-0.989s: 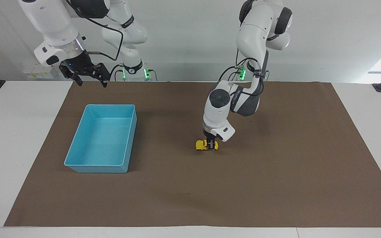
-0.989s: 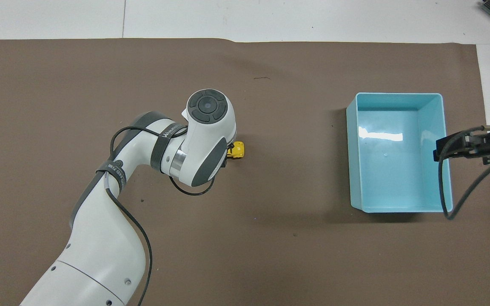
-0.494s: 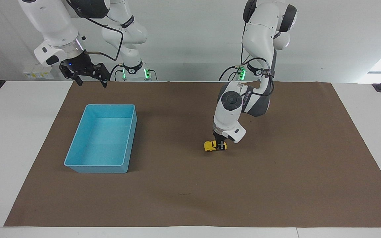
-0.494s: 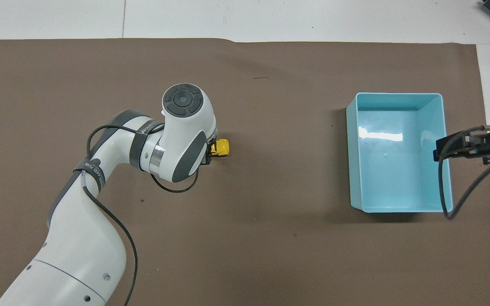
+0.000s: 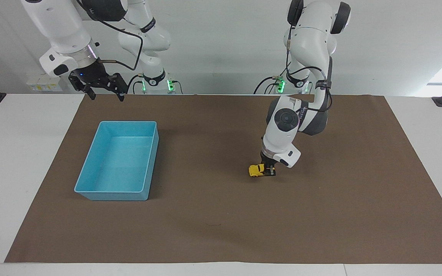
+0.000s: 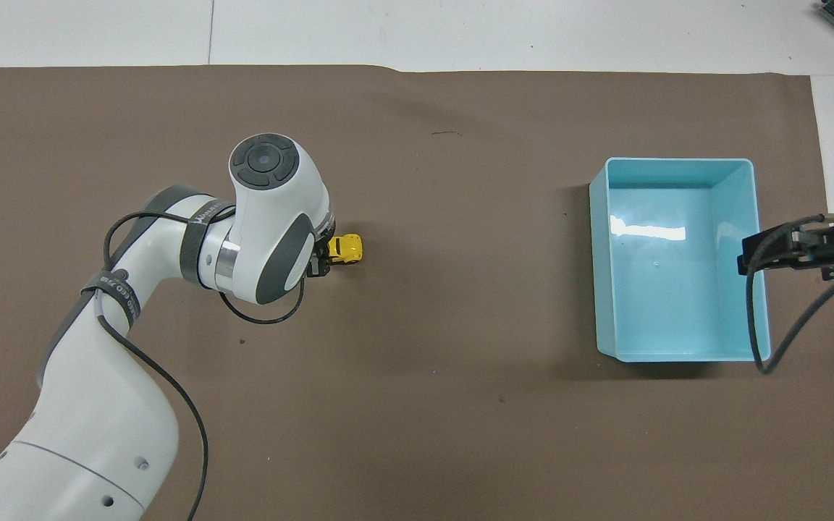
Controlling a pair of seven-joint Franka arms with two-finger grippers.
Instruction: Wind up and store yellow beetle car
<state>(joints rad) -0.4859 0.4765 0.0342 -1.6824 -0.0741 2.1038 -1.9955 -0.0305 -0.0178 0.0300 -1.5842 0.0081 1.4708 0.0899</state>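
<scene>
The yellow beetle car (image 5: pixel 256 170) stands on the brown mat (image 5: pixel 320 214) near the middle of the table, toward the left arm's end; it also shows in the overhead view (image 6: pixel 348 248). My left gripper (image 5: pixel 269 171) points down and is shut on the car's rear end, with the car's wheels on the mat. In the overhead view the left gripper (image 6: pixel 321 255) is mostly hidden under the wrist. The blue bin (image 5: pixel 119 161) stands toward the right arm's end and holds nothing; it also shows in the overhead view (image 6: pixel 677 260). My right gripper (image 5: pixel 104 86) is open and waits high in the air above the bin.
The brown mat (image 6: pixel 424 405) covers most of the white table (image 5: pixel 17 153). A small dark mark (image 6: pixel 446 133) lies on the mat farther from the robots than the car.
My left gripper has dragged the car along the mat toward the left arm's end of the table, away from the bin. The right arm has not moved.
</scene>
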